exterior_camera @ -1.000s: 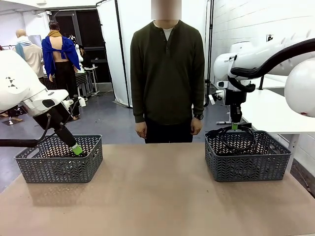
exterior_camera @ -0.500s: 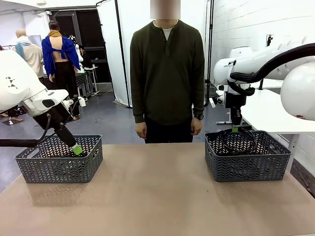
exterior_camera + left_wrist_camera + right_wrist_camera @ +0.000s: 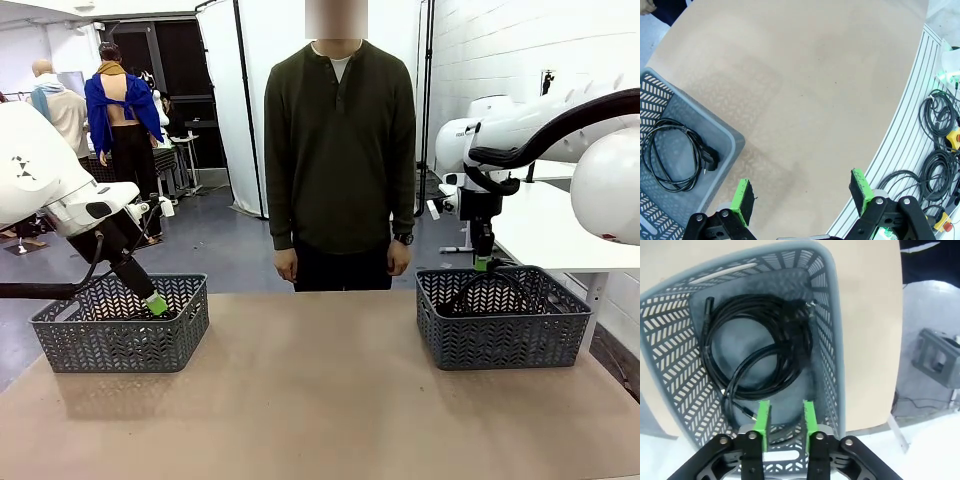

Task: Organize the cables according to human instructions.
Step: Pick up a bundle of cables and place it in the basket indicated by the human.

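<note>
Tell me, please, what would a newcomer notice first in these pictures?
Two grey baskets stand on the brown table, one at each side. The right gripper hangs above the right basket, where black cables lie coiled. A person stands at the far side, arms down.

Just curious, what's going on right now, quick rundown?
Left pincer open over table edge. Right pincer open above right basket, empty. Coiled cables lie inside. Nothing blocking.

The left tool point(image 3: 802, 194) hangs with jaws spread wide, while the right tool point(image 3: 785, 422) points down, jaws slightly parted and empty.
</note>
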Action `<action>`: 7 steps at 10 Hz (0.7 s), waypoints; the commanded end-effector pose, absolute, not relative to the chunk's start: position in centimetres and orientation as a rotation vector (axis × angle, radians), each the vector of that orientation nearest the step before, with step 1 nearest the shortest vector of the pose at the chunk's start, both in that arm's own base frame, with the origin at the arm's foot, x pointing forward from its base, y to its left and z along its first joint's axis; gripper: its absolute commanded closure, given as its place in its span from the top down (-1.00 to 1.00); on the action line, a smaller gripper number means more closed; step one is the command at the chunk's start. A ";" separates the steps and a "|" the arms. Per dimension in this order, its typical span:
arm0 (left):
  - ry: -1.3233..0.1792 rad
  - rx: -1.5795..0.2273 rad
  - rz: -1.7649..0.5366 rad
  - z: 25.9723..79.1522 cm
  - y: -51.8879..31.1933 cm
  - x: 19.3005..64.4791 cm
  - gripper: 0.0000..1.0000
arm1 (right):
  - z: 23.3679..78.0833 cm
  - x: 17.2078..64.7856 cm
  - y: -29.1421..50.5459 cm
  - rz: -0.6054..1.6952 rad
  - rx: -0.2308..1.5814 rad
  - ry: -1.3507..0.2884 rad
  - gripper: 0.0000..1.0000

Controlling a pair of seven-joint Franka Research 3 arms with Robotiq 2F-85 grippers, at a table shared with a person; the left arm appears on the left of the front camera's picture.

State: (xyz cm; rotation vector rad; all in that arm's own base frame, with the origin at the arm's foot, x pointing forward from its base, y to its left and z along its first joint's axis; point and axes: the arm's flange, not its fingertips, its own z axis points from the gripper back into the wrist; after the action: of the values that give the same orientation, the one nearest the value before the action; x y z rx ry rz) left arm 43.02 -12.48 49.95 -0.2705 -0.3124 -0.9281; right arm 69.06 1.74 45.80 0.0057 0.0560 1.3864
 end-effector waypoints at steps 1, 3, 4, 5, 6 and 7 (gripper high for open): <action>-0.315 -0.268 -0.928 50.1 -12.5 43.1 1.00 | 46.6 69.6 1.3 1.388 0.024 0.068 0.99; -0.315 -0.268 -0.928 50.1 -12.5 43.1 1.00 | 47.2 69.6 1.2 1.373 0.028 0.065 1.00; -0.315 -0.268 -0.928 50.1 -12.5 43.1 1.00 | 47.3 69.5 1.1 1.371 0.030 0.068 1.00; -0.315 -0.268 -0.928 50.1 -12.5 43.1 1.00 | 47.2 69.5 1.1 1.369 0.036 0.070 1.00; -0.315 -0.268 -0.928 50.1 -12.5 43.1 1.00 | 47.2 69.4 1.1 1.369 0.041 0.075 1.00; -0.315 -0.268 -0.928 50.1 -12.5 43.1 1.00 | 47.2 69.1 1.2 1.345 0.025 0.062 1.00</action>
State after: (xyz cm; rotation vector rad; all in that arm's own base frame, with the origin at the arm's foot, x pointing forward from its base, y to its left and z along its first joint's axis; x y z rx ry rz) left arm 43.02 -12.48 49.95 -0.2705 -0.3124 -0.9281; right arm 68.87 1.14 47.25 0.0198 0.0721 1.3690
